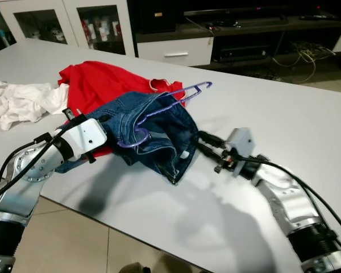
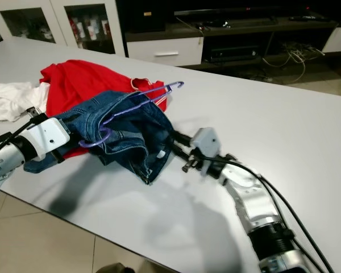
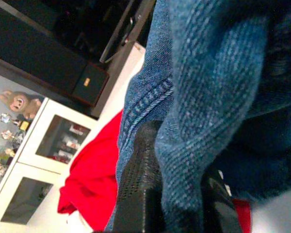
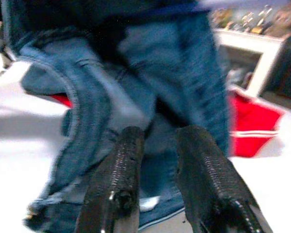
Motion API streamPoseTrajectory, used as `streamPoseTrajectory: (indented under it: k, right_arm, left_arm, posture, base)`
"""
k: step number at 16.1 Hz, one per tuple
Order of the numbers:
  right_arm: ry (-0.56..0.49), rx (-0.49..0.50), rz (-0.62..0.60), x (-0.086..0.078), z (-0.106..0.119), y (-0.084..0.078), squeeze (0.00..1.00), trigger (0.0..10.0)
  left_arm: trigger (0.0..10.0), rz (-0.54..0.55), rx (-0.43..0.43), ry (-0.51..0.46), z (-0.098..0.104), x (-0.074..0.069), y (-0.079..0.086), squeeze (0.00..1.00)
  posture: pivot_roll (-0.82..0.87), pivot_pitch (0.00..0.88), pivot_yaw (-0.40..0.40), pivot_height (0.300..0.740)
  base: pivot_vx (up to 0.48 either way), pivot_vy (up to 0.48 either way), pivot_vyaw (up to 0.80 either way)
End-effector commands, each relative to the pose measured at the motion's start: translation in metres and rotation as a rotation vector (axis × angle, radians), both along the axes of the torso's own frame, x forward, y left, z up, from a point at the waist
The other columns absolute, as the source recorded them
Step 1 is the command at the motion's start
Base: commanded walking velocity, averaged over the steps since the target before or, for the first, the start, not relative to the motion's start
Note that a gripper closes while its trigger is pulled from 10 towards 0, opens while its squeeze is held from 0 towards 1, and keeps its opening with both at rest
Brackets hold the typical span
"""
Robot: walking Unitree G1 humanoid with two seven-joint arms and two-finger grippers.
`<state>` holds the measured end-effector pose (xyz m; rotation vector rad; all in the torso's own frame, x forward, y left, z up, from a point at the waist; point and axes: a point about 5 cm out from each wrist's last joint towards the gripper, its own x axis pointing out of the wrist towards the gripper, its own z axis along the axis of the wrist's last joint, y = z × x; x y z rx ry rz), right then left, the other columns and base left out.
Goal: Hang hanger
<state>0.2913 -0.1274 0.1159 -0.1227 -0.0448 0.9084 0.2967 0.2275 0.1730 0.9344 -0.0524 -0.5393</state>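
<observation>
A pair of blue jeans (image 1: 159, 133) is held up above the grey table (image 1: 284, 114), with a purple hanger resting in the open waist. The hanger's hook is at its lower left end. My left gripper (image 1: 115, 128) comes in from the left and is shut on a fold of the denim; in the left wrist view the cloth is pinched between its fingers (image 3: 140, 184). My right gripper (image 1: 200, 142) reaches in from the right, its fingertips against the jeans' right side. Its fingers (image 4: 119, 160) stand a narrow gap apart, with denim hanging just beyond them.
A red garment (image 1: 96, 79) lies on the table behind the jeans, and a white cloth (image 1: 23, 102) lies at the far left. The table's near edge runs just below my arms, with tiled floor beneath. A dark TV stand (image 1: 244, 34) and white glass-door cabinets (image 1: 96, 25) stand behind.
</observation>
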Motion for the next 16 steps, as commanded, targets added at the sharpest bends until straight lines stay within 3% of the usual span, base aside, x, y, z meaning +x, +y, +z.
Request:
streamPoseTrajectory:
  k: [1, 6, 7, 8, 10, 11, 12, 13, 15, 16]
  right_arm:
    - [0.060, 0.049, 0.000, 0.001, -0.003, 0.006, 1.00, 10.0]
    - [0.114, 0.150, 0.090, -0.007, 0.015, 0.023, 1.00, 10.0]
    - [0.126, 0.150, 0.108, -0.008, 0.019, 0.027, 0.31, 10.0]
    - [0.139, 0.156, 0.129, -0.010, 0.022, 0.033, 0.04, 10.0]
    - [0.171, 0.197, 0.155, -0.014, 0.028, 0.037, 0.02, 10.0]
    - [0.190, 0.228, 0.178, -0.016, 0.033, 0.037, 0.12, 10.0]
    - [0.195, 0.234, 0.186, -0.017, 0.034, 0.036, 0.12, 10.0]
    - [0.208, 0.224, 0.215, -0.022, 0.037, 0.036, 0.92, 10.0]
    - [0.227, 0.163, 0.249, -0.030, 0.034, 0.041, 0.95, 10.0]
    - [0.237, 0.091, 0.220, -0.031, 0.025, 0.046, 0.89, 10.0]
  left_arm:
    - [0.0, 0.006, -0.018, -0.021, 0.007, 0.003, 0.002, 0.00]
    - [0.0, 0.009, -0.018, -0.018, 0.007, 0.001, 0.005, 0.00]
    - [0.0, 0.010, -0.016, -0.019, 0.007, 0.001, 0.006, 0.00]
    - [0.0, 0.009, -0.014, -0.020, 0.007, 0.002, 0.006, 0.00]
    - [0.0, 0.005, -0.011, -0.020, 0.008, 0.002, 0.006, 0.00]
    - [0.0, 0.004, -0.009, -0.019, 0.008, 0.002, 0.006, 0.00]
    - [0.0, 0.004, -0.009, -0.018, 0.008, 0.002, 0.006, 0.00]
    - [0.0, 0.002, -0.004, -0.016, 0.007, 0.002, 0.006, 0.00]
    - [0.0, -0.006, 0.000, -0.015, 0.008, 0.003, 0.004, 0.00]
    - [0.0, -0.014, 0.002, -0.019, 0.008, 0.005, 0.002, 0.00]
  posture:
    - [-0.02, 0.000, 0.070, 0.740]
    - [-0.01, 0.000, 0.073, 0.740]
    - [-0.01, 0.000, 0.075, 0.740]
    - [-0.01, 0.000, 0.077, 0.740]
    - [-0.01, 0.000, 0.077, 0.740]
    - [-0.01, 0.000, 0.081, 0.740]
    - [-0.01, 0.000, 0.081, 0.740]
    - [-0.01, 0.000, 0.081, 0.740]
    - [-0.01, 0.000, 0.081, 0.740]
    - [-0.01, 0.000, 0.081, 0.740]
  base:
    - [0.000, 0.000, 0.00]
    - [0.000, 0.000, 0.00]
    - [0.000, 0.000, 0.00]
    - [0.000, 0.000, 0.00]
    - [0.000, 0.000, 0.00]
    - [0.000, 0.000, 0.00]
    - [0.000, 0.000, 0.00]
    - [0.000, 0.000, 0.00]
    - [0.000, 0.000, 0.00]
    - [0.000, 0.000, 0.00]
